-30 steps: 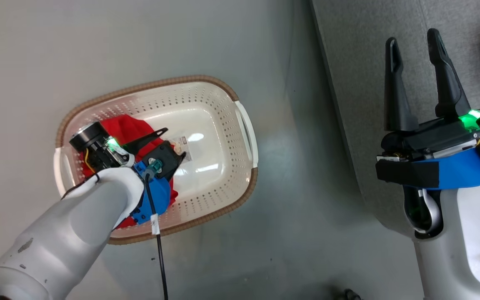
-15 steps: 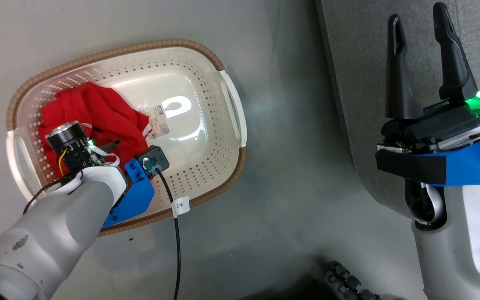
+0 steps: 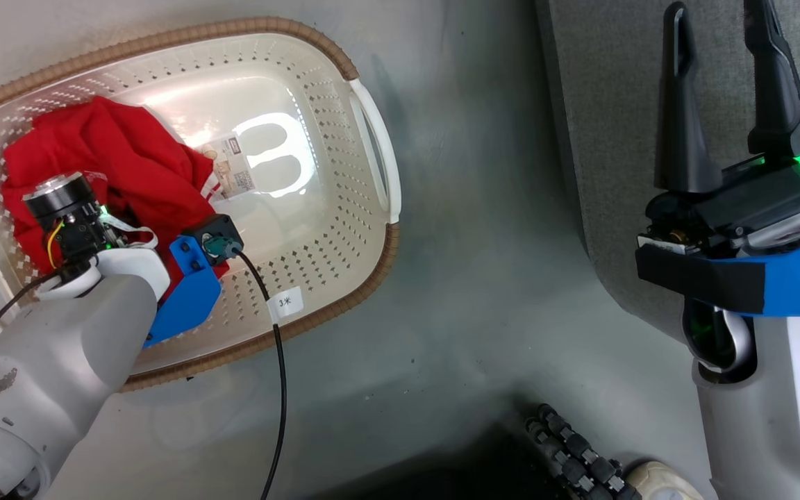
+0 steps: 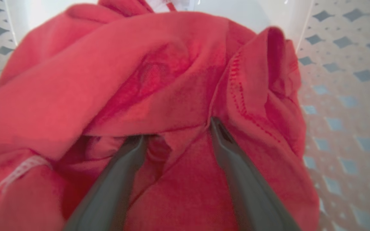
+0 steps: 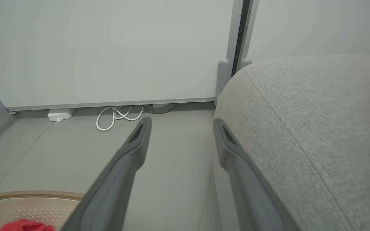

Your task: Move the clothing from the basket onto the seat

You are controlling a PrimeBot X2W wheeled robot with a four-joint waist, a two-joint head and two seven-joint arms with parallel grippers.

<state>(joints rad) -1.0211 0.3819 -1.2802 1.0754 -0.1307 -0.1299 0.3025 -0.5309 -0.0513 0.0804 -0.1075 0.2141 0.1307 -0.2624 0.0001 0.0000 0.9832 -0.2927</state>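
Clothing [image 3: 115,160] sat in basket [image 3: 289,28] upper left, left gripper [image 4: 177,130] fingers apart around fold, ungrabbed; right gripper [image 5: 181,122] spread, empty beside seat [image 5: 300,128].

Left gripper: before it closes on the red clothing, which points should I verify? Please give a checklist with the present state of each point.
1. Left gripper open: ok, the jaws stand apart.
2. Cloth between its fingers: ok, a fold of the red clothing lies there.
3. Clothing inside the basket: ok.
4. Right gripper empty: ok, it is open, beside the seat.
5. Black cable free of the basket rim: cannot tell; it crosses the rim in the head view.
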